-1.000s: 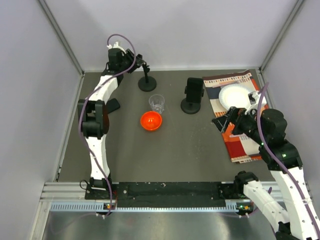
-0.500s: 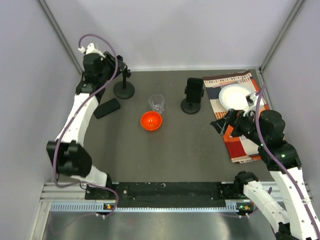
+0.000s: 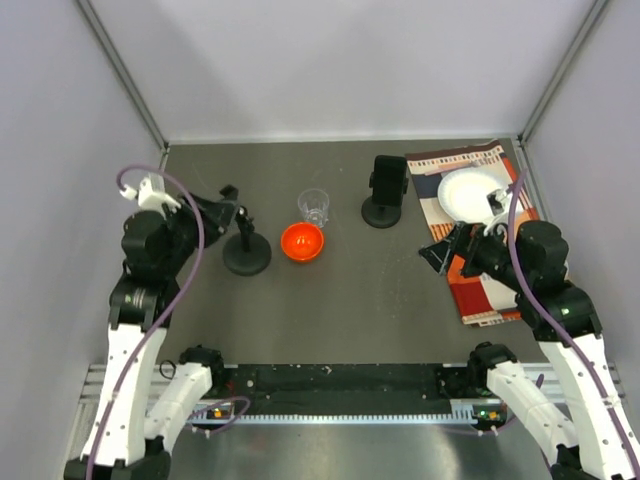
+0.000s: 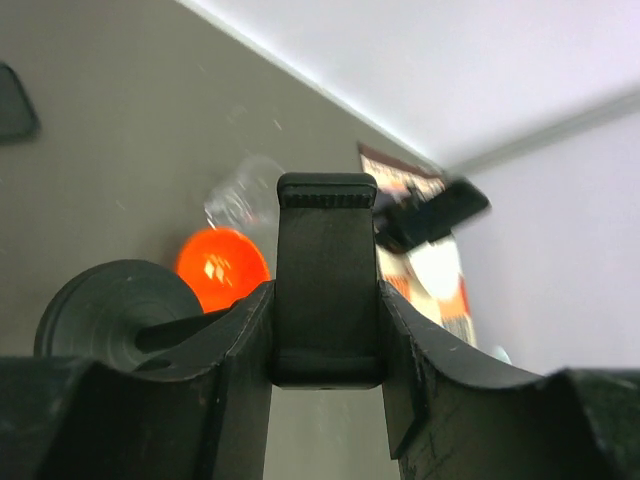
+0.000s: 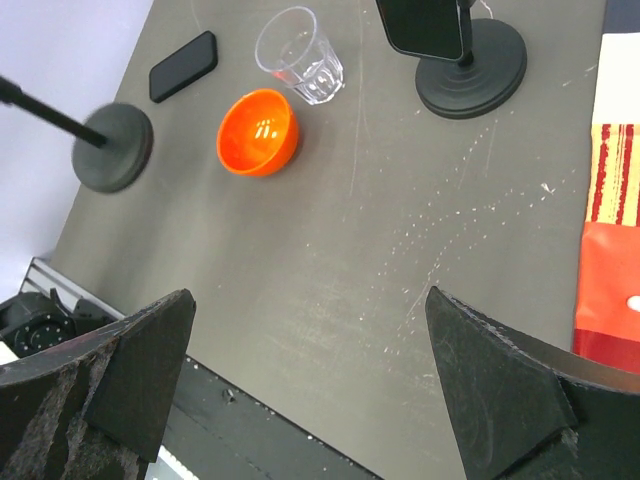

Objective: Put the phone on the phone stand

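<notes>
My left gripper (image 3: 232, 207) is shut on the top clamp (image 4: 326, 280) of a black phone stand, fingers on both sides of it. The stand's round base (image 3: 246, 258) is at the table's left middle, well above the surface; it also shows in the right wrist view (image 5: 115, 145). The black phone (image 5: 183, 66) lies flat on the table behind the stand, and also shows in the left wrist view (image 4: 12, 100). My left arm hides it in the top view. My right gripper (image 3: 447, 250) is open and empty, hovering over the table (image 5: 308, 295).
An orange bowl (image 3: 301, 241) and a clear glass (image 3: 314, 207) sit just right of the held stand. A second black stand holding a phone (image 3: 385, 190) stands further right. A striped cloth (image 3: 485, 295) with a white plate (image 3: 470, 190) lies at the right.
My left arm has carried the phone stand from the back of the table forward and left, to beside the orange bowl. The right arm has barely moved.
</notes>
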Controlling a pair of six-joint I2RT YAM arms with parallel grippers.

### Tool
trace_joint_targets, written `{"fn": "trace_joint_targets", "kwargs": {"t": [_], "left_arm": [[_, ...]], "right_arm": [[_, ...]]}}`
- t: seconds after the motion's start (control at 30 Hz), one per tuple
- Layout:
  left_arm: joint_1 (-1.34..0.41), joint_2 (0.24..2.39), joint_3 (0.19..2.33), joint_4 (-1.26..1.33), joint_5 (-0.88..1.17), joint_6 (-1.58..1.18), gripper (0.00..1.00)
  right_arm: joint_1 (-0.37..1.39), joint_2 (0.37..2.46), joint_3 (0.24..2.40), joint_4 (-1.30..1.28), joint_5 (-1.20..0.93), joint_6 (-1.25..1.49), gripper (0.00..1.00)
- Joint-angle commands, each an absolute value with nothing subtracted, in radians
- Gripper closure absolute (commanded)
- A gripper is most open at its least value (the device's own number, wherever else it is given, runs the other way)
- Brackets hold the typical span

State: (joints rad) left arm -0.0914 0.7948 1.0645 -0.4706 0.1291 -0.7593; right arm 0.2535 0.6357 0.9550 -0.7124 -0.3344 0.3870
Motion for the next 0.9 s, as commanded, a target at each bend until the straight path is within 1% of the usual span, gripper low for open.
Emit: {"fn": "trace_joint_targets", "kwargs": {"t": [0.0,0.07,0.1,0.13,0.17,0.2,0.23,0.3,0.33,0.4,0.43,0.47,0.53,0.57,0.6,0.73,0.8,0.87], "left_arm": [[-0.149,0.646,0.928,-0.345,0.305,-0.923,1.0],[-0.239,0.583,0.901,-0.342,0.256,-0.931,1.0],[-0.276,0.571,0.872,-0.341,0.197,-0.952,1.0],[-0.358,0.56,0.85,-0.318,0.181,-0.971,1.0],[-0.401,0.561,0.83,-0.302,0.169,-0.992,1.0],[-0.45,0.571,0.792,-0.281,0.154,-1.03,1.0],[-0.569,0.589,0.77,-0.231,0.085,-1.046,1.0],[-0.691,0.62,0.726,-0.175,0.008,-1.068,1.0],[-0.801,0.636,0.716,-0.135,-0.1,-1.069,1.0],[-0.895,0.701,0.713,-0.04,-0.184,-1.054,1.0],[-0.972,0.739,0.716,-0.01,-0.219,-1.042,1.0],[-1.006,0.756,0.73,0.044,-0.307,-1.029,1.0],[-1.09,0.785,0.745,0.075,-0.389,-0.983,1.0],[-1.11,0.814,0.752,0.092,-0.466,-0.971,1.0],[-1.126,0.828,0.752,0.13,-0.491,-0.966,1.0],[-1.204,0.909,0.735,0.155,-0.685,-1.05,1.0],[-1.21,0.945,0.747,0.137,-0.722,-1.116,1.0],[-1.21,0.997,0.758,0.127,-0.718,-1.163,1.0]], "right_arm": [[0.261,0.615,0.968,-0.733,-0.339,0.403,0.01],[0.261,0.611,0.969,-0.741,-0.344,0.419,0.01],[0.261,0.604,0.969,-0.752,-0.339,0.422,0.01],[0.261,0.597,0.968,-0.756,-0.337,0.428,0.01],[0.261,0.592,0.968,-0.759,-0.336,0.429,0.01],[0.261,0.589,0.966,-0.768,-0.333,0.431,0.01],[0.261,0.583,0.966,-0.775,-0.33,0.434,0.01],[0.262,0.578,0.965,-0.784,-0.324,0.437,0.01],[0.261,0.575,0.962,-0.791,-0.319,0.437,0.01],[0.261,0.566,0.953,-0.796,-0.308,0.437,0.01],[0.261,0.565,0.95,-0.801,-0.305,0.439,0.01],[0.261,0.563,0.946,-0.802,-0.304,0.439,0.01],[0.261,0.565,0.937,-0.81,-0.302,0.436,0.01],[0.261,0.565,0.934,-0.813,-0.301,0.434,0.01],[0.261,0.566,0.93,-0.816,-0.298,0.431,0.01],[0.261,0.569,0.927,-0.816,-0.291,0.422,0.01],[0.261,0.572,0.925,-0.813,-0.294,0.417,0.01],[0.261,0.578,0.922,-0.813,-0.296,0.417,0.01]]}}
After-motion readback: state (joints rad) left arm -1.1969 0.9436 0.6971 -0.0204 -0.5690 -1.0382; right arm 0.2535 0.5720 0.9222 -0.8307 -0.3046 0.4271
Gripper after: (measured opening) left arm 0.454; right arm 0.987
